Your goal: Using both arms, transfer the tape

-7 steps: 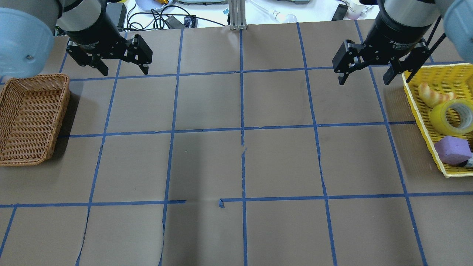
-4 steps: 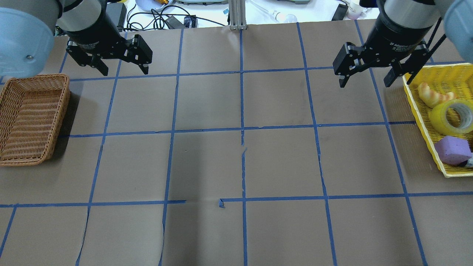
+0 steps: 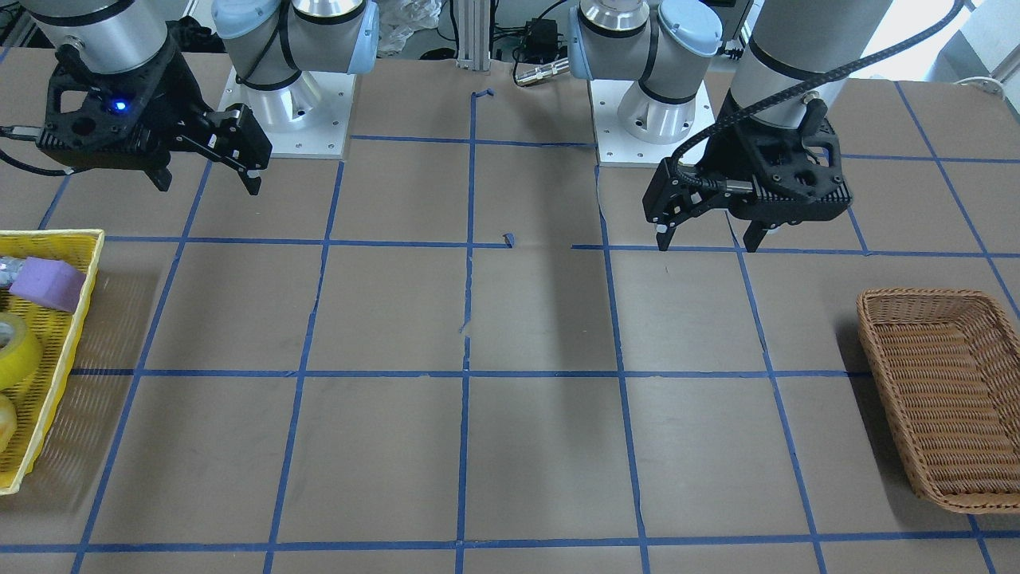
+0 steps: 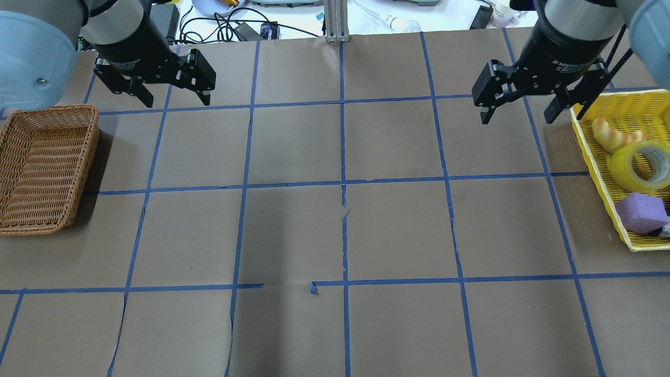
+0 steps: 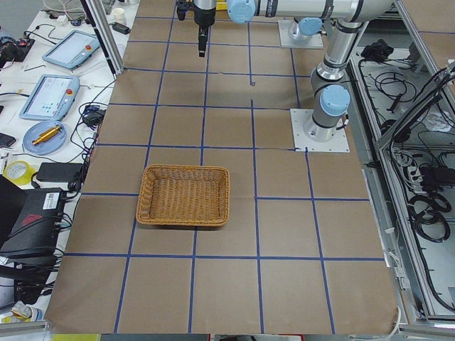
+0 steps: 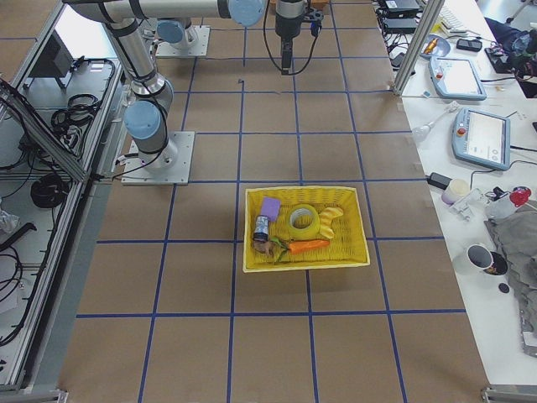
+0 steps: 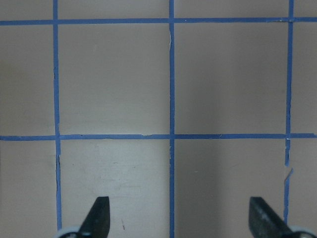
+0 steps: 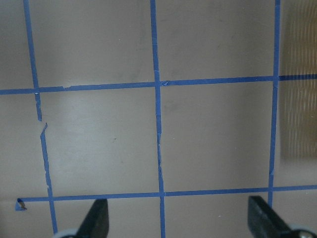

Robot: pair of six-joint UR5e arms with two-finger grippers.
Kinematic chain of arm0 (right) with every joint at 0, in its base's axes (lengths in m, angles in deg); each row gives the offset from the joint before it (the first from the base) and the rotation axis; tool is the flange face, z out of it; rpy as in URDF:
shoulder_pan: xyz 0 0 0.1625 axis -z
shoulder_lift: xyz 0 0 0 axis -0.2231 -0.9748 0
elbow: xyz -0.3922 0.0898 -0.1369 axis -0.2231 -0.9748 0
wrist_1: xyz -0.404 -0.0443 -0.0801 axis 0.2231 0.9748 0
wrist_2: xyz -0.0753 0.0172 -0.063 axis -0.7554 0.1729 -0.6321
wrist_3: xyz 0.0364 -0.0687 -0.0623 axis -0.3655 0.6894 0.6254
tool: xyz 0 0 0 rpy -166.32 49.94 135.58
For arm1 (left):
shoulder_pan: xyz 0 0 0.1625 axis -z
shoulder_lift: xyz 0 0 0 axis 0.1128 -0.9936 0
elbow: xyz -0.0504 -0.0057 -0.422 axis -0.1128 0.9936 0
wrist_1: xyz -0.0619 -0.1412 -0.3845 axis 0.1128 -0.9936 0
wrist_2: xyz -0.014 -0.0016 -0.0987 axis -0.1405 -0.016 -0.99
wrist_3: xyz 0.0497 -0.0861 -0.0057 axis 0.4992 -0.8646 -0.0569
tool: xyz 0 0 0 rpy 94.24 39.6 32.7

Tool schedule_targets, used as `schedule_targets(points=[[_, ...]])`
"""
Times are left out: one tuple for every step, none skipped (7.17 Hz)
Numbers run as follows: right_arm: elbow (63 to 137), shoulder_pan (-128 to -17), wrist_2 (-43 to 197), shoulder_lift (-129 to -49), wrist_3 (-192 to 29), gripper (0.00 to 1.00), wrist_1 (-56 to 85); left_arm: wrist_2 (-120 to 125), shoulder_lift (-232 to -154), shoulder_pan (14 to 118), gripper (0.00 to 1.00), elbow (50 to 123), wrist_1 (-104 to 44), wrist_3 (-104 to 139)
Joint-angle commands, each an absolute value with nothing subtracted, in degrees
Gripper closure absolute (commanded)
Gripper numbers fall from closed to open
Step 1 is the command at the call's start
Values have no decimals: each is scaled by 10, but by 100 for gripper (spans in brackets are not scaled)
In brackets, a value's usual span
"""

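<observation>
Right claw hovers wide open at upper right, beside the yellow tray holding the tape; seemingly the approach step; next, it should reach over the roll; left claw is likewise wide.

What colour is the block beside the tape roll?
Light purple block, beside the tape; clearest in the overhead view.

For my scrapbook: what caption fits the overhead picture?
Open left tool and right tool hover; bright yellow tape roll lies in yellow mesh basket.
</observation>
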State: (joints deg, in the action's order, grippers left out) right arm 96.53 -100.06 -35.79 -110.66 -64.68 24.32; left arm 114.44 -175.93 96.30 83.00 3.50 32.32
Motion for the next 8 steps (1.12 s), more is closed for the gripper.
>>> schedule_targets(points=[[965,-1000,-359,-1107,-646,0,242,1144,-1759,963,0,830,35,323],[967,-1000,-360,-1107,-647,0,242,1144,-1759,963,0,830,35,323],[967,-1001,-359,-1107,-647,0,242,1144,-1759,963,0,830,35,323],[967,-1001,-358,-1107,-647,0,243,1144,-1759,963,0,830,35,323],[967,-1000,-360,-1107,-647,0,242,1144,-1759,963,0,830,35,323],[967,-1000,-359,-1109,-647,0,242,1144,-1759,963,0,830,36,323],[968,-1001,-353,-1109,-648,0,242,1144,-1759,963,0,830,35,323],[968,-1006,-350,-1109,-649,0,242,1144,-1759,963,0,830,35,323]])
